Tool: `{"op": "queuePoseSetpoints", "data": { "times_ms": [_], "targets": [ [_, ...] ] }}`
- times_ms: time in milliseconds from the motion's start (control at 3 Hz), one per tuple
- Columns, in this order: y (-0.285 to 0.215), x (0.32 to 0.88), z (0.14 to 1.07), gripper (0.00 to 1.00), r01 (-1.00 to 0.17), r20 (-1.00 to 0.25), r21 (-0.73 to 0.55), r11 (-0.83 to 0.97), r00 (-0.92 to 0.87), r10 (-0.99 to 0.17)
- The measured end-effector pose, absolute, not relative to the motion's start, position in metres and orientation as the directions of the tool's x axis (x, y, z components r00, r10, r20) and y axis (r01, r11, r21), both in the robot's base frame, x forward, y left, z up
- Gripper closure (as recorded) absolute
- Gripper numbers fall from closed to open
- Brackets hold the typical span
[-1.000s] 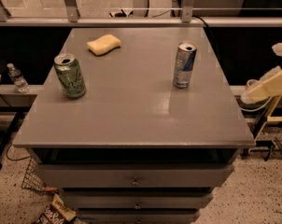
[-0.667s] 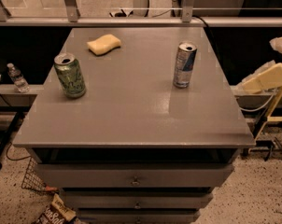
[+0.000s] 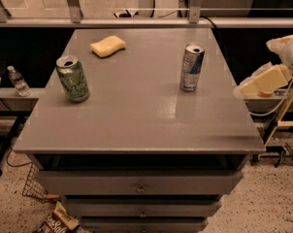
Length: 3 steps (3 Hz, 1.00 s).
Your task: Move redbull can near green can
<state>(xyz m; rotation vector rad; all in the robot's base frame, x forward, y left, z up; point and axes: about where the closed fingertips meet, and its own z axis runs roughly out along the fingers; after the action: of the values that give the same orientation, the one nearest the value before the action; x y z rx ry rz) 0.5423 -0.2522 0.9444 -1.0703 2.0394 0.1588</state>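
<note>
The redbull can, slim, silver and blue, stands upright on the right part of the grey table top. The green can, wider with pale markings, stands upright on the left part, well apart from the redbull can. My gripper shows as a cream-coloured shape at the right edge of the view. It is just off the table's right side, to the right of the redbull can and not touching it.
A yellow sponge lies at the back of the table. A plastic bottle stands on a ledge to the left. Drawers sit under the top. A rail runs behind.
My arm at the right edge has shifted a little up and left, toward the table. Both cans and the sponge have not moved.
</note>
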Motion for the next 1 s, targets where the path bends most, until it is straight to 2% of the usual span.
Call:
{"op": "queuePoseSetpoints", "data": {
  "times_ms": [667, 1000],
  "targets": [
    [-0.188, 0.583, 0.940, 0.00, -0.785, -0.764, -0.192, 0.589, -0.257, -0.592],
    [-0.171, 0.602, 0.934, 0.00, -0.800, -0.784, -0.152, 0.581, -0.260, -0.563]
  ]
}}
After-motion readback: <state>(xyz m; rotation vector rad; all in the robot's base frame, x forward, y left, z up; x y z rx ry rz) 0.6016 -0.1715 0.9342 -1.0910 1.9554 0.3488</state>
